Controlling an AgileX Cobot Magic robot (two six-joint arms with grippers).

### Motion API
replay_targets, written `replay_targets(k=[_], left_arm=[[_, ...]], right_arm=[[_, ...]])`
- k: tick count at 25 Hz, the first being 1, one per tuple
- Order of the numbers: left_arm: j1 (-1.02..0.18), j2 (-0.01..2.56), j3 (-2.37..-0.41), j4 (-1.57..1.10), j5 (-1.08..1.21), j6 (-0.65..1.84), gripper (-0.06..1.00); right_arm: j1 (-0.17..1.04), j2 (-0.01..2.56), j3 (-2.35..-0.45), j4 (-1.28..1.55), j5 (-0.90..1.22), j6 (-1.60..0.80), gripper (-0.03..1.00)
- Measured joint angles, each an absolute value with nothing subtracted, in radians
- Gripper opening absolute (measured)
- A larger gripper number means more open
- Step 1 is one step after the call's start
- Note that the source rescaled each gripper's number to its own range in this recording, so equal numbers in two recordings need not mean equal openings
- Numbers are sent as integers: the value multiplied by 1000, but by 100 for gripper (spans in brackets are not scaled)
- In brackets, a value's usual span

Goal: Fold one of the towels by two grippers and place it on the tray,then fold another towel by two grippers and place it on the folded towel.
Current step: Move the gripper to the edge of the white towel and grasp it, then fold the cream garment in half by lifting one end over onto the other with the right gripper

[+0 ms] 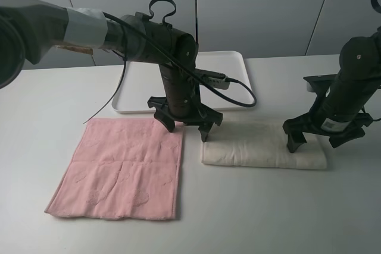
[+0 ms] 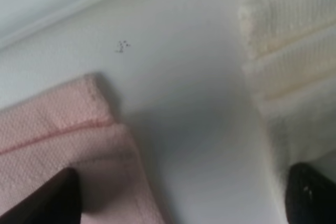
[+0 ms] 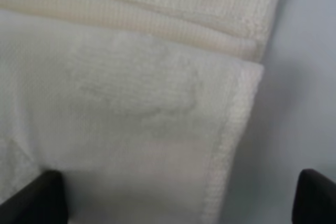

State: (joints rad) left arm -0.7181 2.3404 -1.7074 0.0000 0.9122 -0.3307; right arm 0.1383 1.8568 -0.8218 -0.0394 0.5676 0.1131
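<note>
The cream towel (image 1: pixel 262 150) lies on the tabletop (image 1: pixel 268 206) right of the middle, folded into a long strip (the wrist views show its layers stacked at each end). It sits just near of the tray (image 1: pixel 238 63) but not on it. By my reading the first fold is made and the carry to the tray is yet to come. The pink towel (image 1: pixel 119 168) lies flat and unfolded at the left, its whole turn ahead. The left pincer (image 1: pixel 184 126) hangs low from an arm reaching in from the far left. Its fingers are spread wide, one over the pink towel's far right corner and the other at the cream towel's left end, grasping nothing. The right pincer (image 1: pixel 317 141) stands low over the cream towel's right end, fingers wide apart astride it, not clamped on the cloth.
</note>
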Motion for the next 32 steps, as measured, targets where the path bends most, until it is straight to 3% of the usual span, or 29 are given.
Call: replay_targets(k=[3,5,13,15,21,32], left_arm=[[-718,2340,-1707,0,912,-331,99],[-718,2340,-1707,0,910,-331,99],[-718,2340,-1707,0,907,-319,99],[-718,2340,-1707,0,905,-317,99],[-718,2340,-1707,0,899,-317,99],[-718,2341,-1707,0,899,-315,99]], right_arm=[[138,1865,-822,-39,563,116,74],[138,1877,-824,-34,560,116,69],[138,1897,-833,-22,567,116,64],[140,1899,-835,-7,567,116,56],[148,1902,-836,14,563,116,9],[148,1896,-836,47,569,79,9]])
